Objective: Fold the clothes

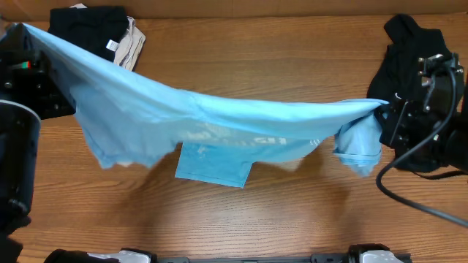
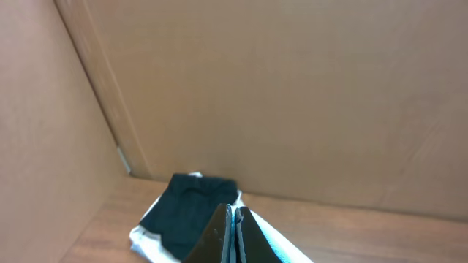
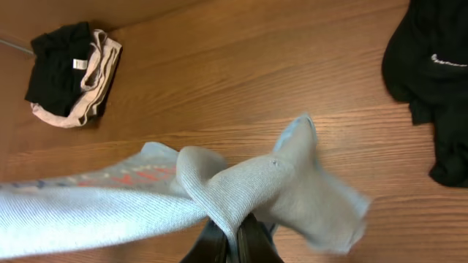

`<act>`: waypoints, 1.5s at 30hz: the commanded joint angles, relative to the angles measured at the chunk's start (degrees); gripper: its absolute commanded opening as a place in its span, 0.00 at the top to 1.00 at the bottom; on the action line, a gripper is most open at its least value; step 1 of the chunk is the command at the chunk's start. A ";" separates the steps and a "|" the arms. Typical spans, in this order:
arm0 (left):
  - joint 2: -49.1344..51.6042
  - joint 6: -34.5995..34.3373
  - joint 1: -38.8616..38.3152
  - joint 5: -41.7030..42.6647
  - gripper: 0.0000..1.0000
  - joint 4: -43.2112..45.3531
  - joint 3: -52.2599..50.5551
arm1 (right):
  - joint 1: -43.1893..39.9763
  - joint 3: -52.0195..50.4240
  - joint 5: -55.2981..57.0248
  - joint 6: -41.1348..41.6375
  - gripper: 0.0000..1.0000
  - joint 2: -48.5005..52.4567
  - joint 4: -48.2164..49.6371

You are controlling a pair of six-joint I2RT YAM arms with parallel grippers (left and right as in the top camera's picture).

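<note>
The light blue T-shirt [image 1: 219,120] hangs stretched above the table between my two grippers, sagging in the middle, with a folded part resting on the table [image 1: 212,164]. My left gripper [image 1: 29,33] is shut on its left end; in the left wrist view the shut jaws [image 2: 234,226] pinch a thin edge of blue cloth. My right gripper [image 1: 384,109] is shut on its right end; in the right wrist view the jaws [image 3: 232,237] grip a bunched fold of the T-shirt [image 3: 241,183]. A black top with a small white logo [image 1: 409,51] lies at the far right [image 3: 431,66].
A stack of folded garments, black on beige [image 1: 99,33], lies at the back left; it also shows in the left wrist view [image 2: 186,212] and the right wrist view [image 3: 69,77]. A brown wall [image 2: 292,88] stands behind the wooden table [image 1: 256,219].
</note>
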 commanded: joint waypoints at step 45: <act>34.16 0.90 -0.09 2.80 0.96 -4.48 -1.25 | -0.66 -27.82 6.47 -0.98 0.22 29.40 25.55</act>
